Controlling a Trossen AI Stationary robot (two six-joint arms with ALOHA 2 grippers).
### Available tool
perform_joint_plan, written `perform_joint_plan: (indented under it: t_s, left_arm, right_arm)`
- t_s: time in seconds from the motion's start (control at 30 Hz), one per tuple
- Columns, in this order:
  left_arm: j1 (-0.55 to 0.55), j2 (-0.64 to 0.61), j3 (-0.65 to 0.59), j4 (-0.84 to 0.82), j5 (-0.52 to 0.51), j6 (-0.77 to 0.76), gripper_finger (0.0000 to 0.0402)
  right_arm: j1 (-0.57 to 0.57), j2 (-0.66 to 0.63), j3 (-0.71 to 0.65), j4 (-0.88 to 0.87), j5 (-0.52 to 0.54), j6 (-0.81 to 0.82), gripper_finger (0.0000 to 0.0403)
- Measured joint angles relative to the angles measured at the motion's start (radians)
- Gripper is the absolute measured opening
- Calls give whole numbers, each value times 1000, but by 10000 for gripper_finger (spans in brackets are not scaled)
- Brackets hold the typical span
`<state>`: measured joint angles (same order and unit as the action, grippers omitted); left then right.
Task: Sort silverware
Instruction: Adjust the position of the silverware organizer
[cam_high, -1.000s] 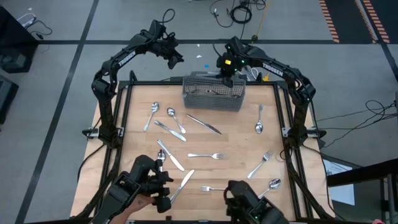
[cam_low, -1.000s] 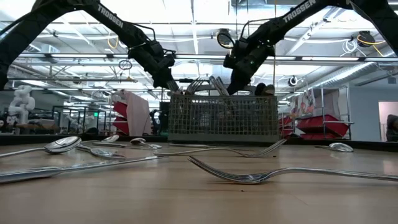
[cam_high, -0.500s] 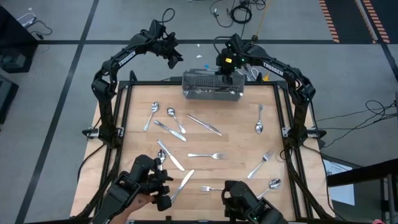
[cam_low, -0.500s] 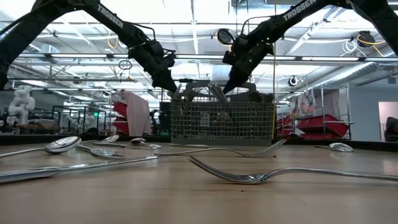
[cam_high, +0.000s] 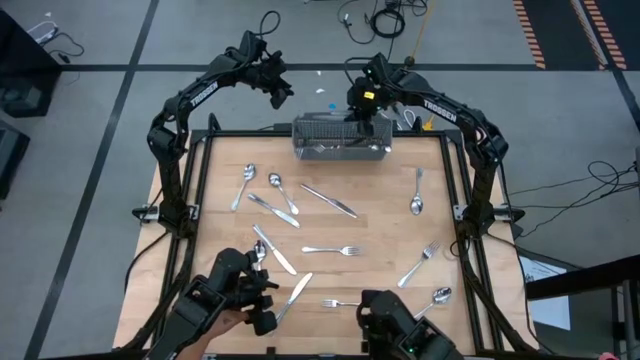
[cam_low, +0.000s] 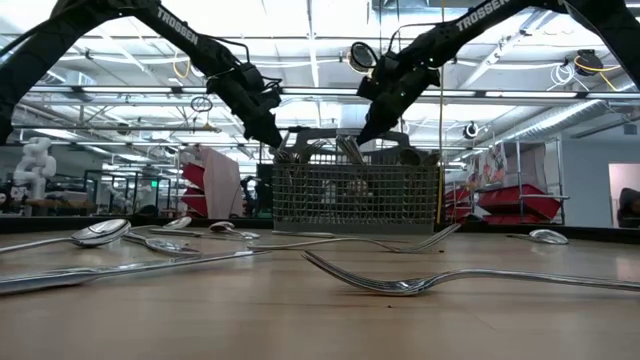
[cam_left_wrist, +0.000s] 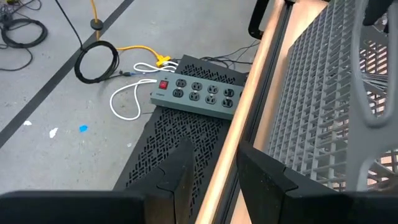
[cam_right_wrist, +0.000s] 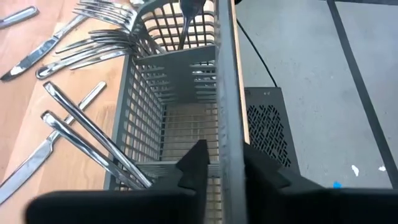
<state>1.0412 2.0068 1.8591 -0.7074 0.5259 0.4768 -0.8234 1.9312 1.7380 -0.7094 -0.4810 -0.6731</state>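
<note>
Overhead, the right gripper hangs just above the far rim of the grey wire-mesh basket, which stands at the table's far edge. The left gripper waits off the table, beyond the basket's other end. Loose silverware lies well back from both tools, nearer the table's front: spoons, table knives and forks scattered apart.

From table height, the right gripper sits directly over the basket, with handles standing up inside it just below the fingertips. A fork lies closest to the lens, tines arched clear of the wood.

Past the left gripper's fingers, parted around nothing, lie the floor, a power strip and the basket's mesh wall alongside.

Through the right wrist camera, the fingers bracket the basket's upright handle bar; I cannot tell whether they pinch it or stand loose. Forks and knife handles lean in the compartments beside it.

These pieces look stiff, light, and slick, lying nearly flat; I would take each across the narrow handle near its middle.
</note>
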Motion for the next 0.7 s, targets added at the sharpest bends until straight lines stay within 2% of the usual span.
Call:
perform_joint_plan:
  t_s: [0.27,0.4,0.57,0.7]
  left_arm:
    - [0,0,0,3,0,0,125]
    - [0,0,0,4,0,0,125]
    - [0,0,0,4,-3,1,125]
    - [0,0,0,22,-4,1,125]
  right_arm:
    - [0,0,0,4,27,25,187]
    - [1,0,0,11,73,26,228]
    - [5,-5,4,58,110,21,250]
    - [9,-7,66,66,113,20,251]
